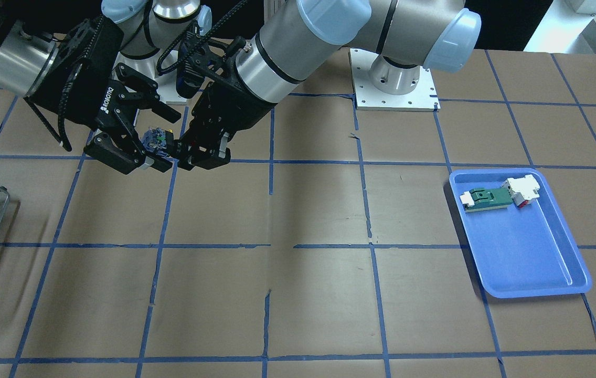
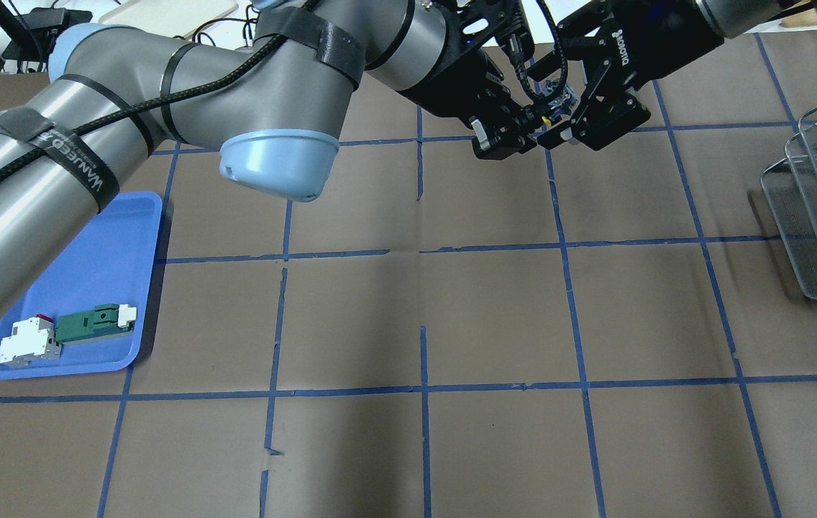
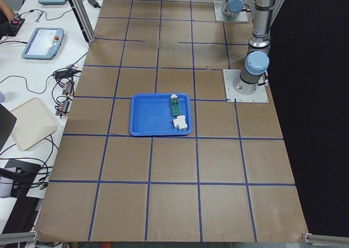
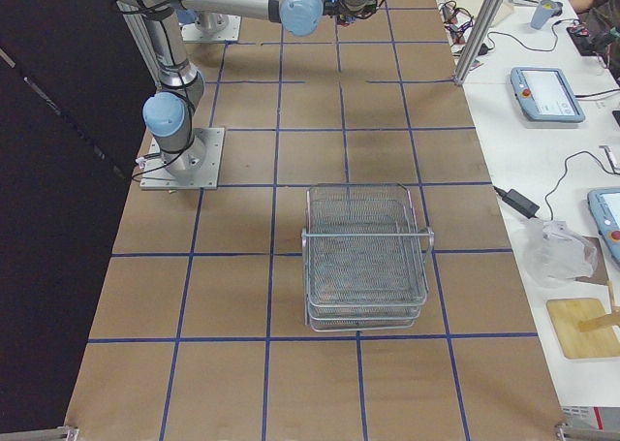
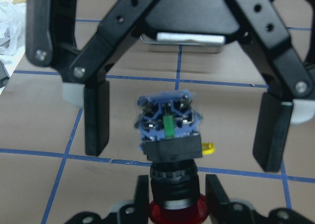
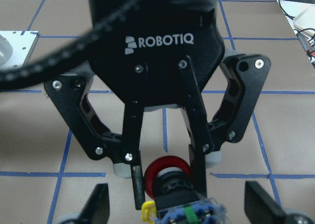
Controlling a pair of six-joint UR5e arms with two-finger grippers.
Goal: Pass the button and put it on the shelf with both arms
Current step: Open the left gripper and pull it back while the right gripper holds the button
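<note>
Mid-air handover: the left gripper [image 5: 177, 197] clamps the button [image 5: 170, 130] while the right gripper [image 5: 182, 128], jaws spread around its base, has yet to close.

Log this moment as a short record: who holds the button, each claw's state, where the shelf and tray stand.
stage: handover in mid-air above the table
button: held by the left claw, terminal base pointing at the right claw
left claw: shut on the button's black body
right claw: open, fingers either side of the terminal base, apart from it
shelf: robot's right end, button not yet in it
tray: robot's left side, holds a connector block
</note>
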